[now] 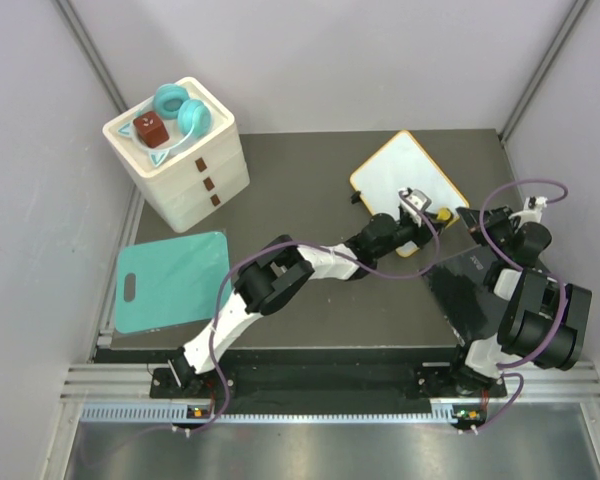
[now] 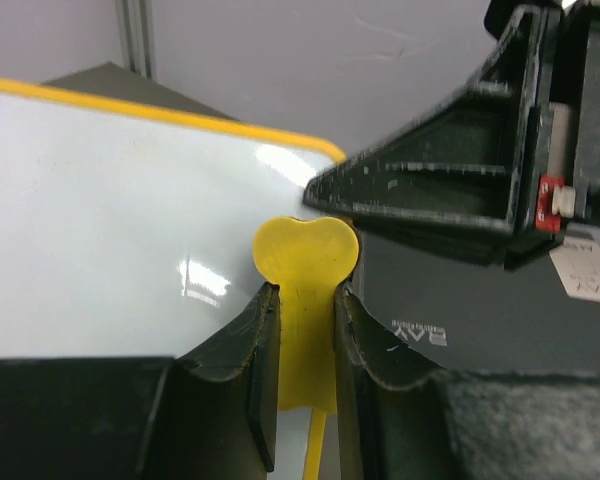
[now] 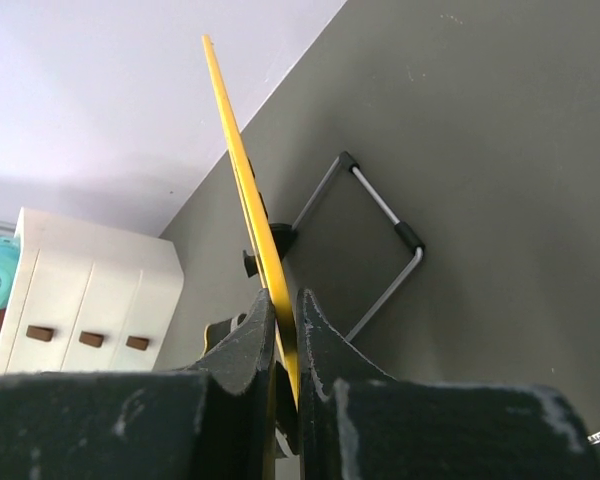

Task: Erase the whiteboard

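My right gripper (image 3: 282,300) pinches the whiteboard (image 1: 400,175) rim near four o'clock; left gripper (image 2: 306,292) clamps a yellow eraser (image 2: 307,248). Hard pressing could twist the board loose.

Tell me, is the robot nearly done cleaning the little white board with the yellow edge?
Nearly, it seems. Done: the small white board with the thin yellow frame shows no marks where visible. In hand: the right gripper pinches its frame edge, and the left gripper is shut on a yellow heart-topped plastic piece at the board's corner. Left: checking the part hidden under the arm, then letting go.
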Motion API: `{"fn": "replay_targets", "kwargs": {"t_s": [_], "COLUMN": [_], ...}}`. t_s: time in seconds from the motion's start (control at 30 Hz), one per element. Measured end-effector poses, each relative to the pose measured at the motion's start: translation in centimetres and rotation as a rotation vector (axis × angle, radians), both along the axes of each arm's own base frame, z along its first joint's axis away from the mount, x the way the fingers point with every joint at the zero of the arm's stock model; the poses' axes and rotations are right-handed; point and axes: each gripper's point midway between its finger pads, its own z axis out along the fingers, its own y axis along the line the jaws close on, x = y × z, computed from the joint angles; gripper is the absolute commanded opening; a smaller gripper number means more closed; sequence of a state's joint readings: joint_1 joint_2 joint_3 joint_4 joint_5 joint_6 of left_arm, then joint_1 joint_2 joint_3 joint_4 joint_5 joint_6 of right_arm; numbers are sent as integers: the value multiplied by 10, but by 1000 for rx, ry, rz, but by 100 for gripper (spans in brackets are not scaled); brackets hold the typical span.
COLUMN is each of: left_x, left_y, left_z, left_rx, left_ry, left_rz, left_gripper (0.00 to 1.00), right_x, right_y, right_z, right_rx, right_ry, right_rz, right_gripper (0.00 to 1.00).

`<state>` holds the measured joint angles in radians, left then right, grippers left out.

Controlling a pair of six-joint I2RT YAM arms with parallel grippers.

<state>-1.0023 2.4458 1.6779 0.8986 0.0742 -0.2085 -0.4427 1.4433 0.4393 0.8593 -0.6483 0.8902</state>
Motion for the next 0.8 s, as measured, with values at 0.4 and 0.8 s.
{"fn": "replay_targets", "kwargs": {"t_s": [0.4, 0.8], "left_x": [23, -8], "left_y": [-23, 36], "left_z": [30, -35], "left_rx": [-40, 69], "left_ry": [-30, 89], "left_rz": [33, 54], "left_gripper": [0, 0], "right_x": [0, 0], "right_y": [0, 1], "right_z": [2, 0], "right_rx": [0, -5], "right_ry": [-7, -3], "right_rz": [1, 6], "right_gripper": [0, 0]}}
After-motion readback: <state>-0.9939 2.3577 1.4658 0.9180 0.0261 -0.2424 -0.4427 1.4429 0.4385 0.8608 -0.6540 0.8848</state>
